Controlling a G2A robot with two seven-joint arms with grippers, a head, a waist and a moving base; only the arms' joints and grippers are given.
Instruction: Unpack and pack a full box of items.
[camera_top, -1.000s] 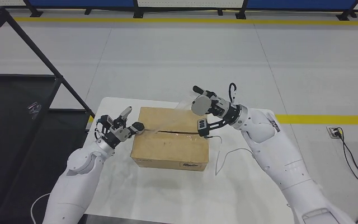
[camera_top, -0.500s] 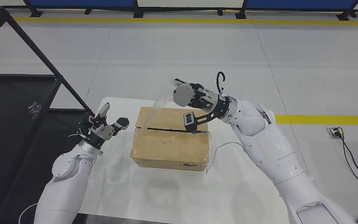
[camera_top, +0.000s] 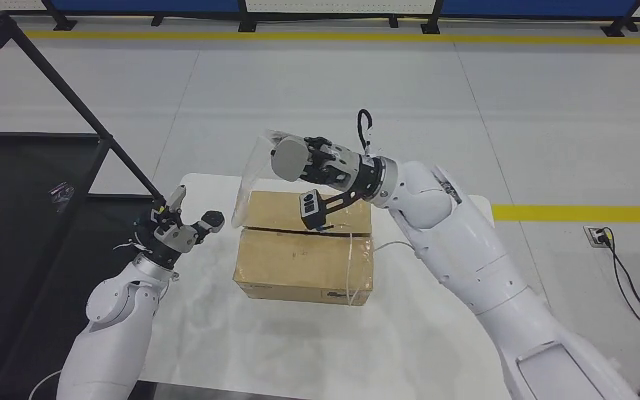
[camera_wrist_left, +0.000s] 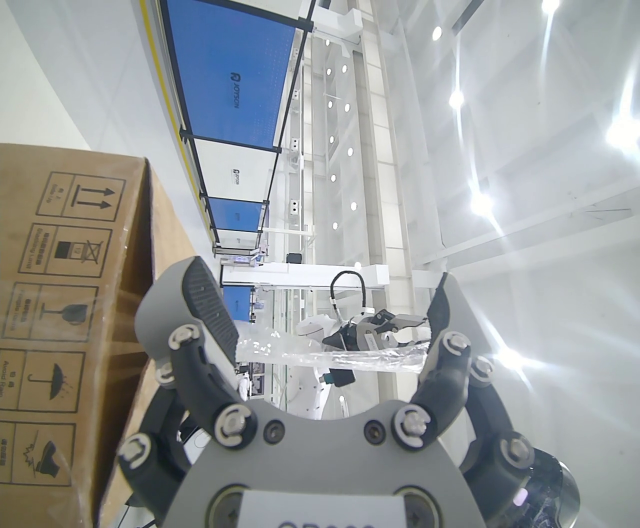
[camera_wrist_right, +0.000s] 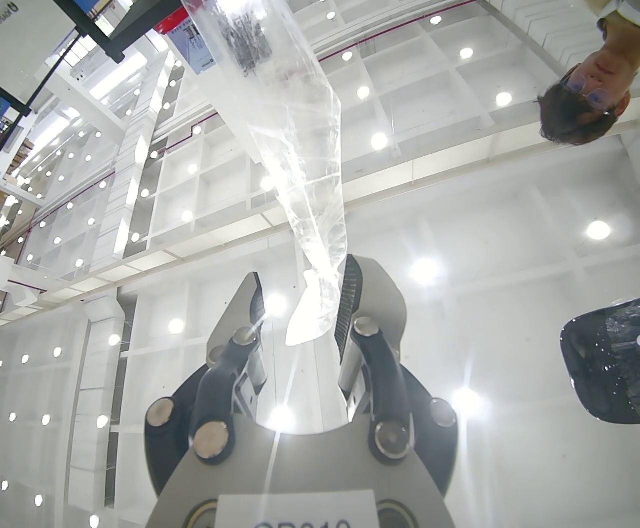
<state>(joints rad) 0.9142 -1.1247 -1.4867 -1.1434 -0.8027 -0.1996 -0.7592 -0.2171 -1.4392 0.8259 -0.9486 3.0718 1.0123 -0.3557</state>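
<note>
A brown cardboard box (camera_top: 305, 262) lies with its flaps down in the middle of the white table (camera_top: 300, 340). My right gripper (camera_top: 288, 155) hangs above the box's far left corner, pointing upward, only part shut, with a clear tape strip (camera_top: 248, 190) clinging to one finger. The strip arcs down to the box's left end. In the right wrist view the tape (camera_wrist_right: 310, 165) runs up from between the fingers of the gripper (camera_wrist_right: 305, 295). My left gripper (camera_top: 195, 207) stands open and holds nothing, a short way left of the box. The left wrist view has that gripper (camera_wrist_left: 320, 295) beside the box's printed side (camera_wrist_left: 70, 280).
A black metal frame (camera_top: 80, 110) slants past the table's left end, with a dark surface (camera_top: 50, 250) beyond it. A thin white cable (camera_top: 400, 250) lies on the table right of the box. The table's near side is bare.
My right gripper has swung left and upward across the box, pulling the clear tape strip off its top. My left gripper has drawn back leftward from the box's corner.
</note>
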